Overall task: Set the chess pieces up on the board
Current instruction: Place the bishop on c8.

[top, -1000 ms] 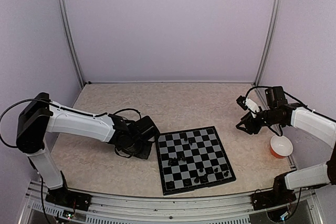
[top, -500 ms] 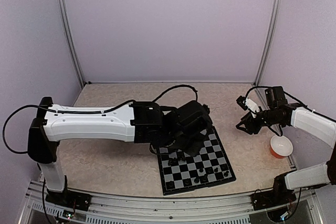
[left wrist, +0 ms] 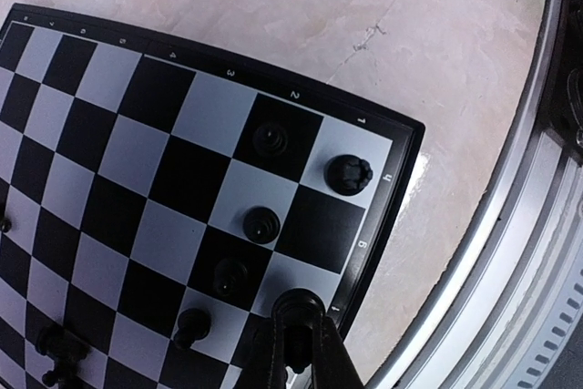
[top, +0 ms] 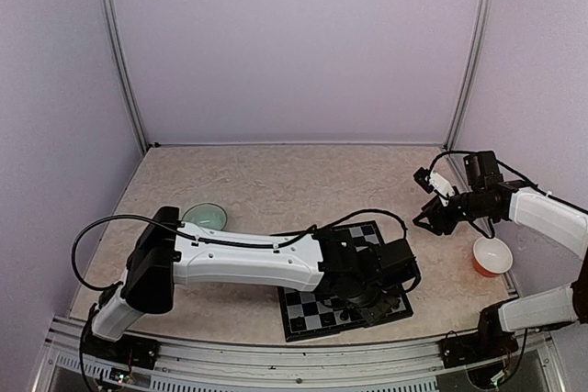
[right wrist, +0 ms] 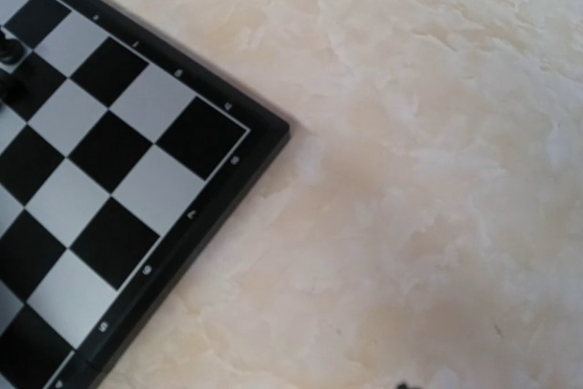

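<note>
1. Reaching over the near right corner of the board (left wrist: pixel 137 116), the left hand (left wrist: pixel 296 316) has its fingers pressed close. It looks like it's pinching one of the chess pieces (left wrist: pixel 349 173) above an edge square.
2. The right hand (top: pixel 430 211) hangs spread over the bench (top: pixel 276 181), off to the side of the board.
3. Risk, imo: other pieces stand just beside that square, so spreading the fingers could tip one, or the piece could land on the rim.
4. Writing: only the rim coordinates, numbers and letters. No brand anywhere.
</note>
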You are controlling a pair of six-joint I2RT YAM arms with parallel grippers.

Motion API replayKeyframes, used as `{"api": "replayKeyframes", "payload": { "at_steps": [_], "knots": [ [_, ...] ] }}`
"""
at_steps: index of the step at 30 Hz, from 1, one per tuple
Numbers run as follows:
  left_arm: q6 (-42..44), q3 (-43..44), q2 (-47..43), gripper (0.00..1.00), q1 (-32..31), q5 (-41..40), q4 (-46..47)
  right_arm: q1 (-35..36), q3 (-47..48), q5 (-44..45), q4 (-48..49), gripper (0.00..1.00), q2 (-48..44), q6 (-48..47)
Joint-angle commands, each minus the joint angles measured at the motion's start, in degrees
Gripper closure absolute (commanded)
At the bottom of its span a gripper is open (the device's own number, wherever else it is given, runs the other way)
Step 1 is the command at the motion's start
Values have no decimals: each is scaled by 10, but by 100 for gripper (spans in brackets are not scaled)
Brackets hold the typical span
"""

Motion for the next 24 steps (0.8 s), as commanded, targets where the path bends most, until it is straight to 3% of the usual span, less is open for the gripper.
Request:
{"api": "replayKeyframes", "payload": {
  "at_steps": [1,24],
  "knots": [
    [18,29,17,97,-1,16,-11,3,3,-1,-5,52,-7,-1],
    [17,34,47,92,3,23,-10,4,2,-2,-5,52,-5,-1]
  ]
}}
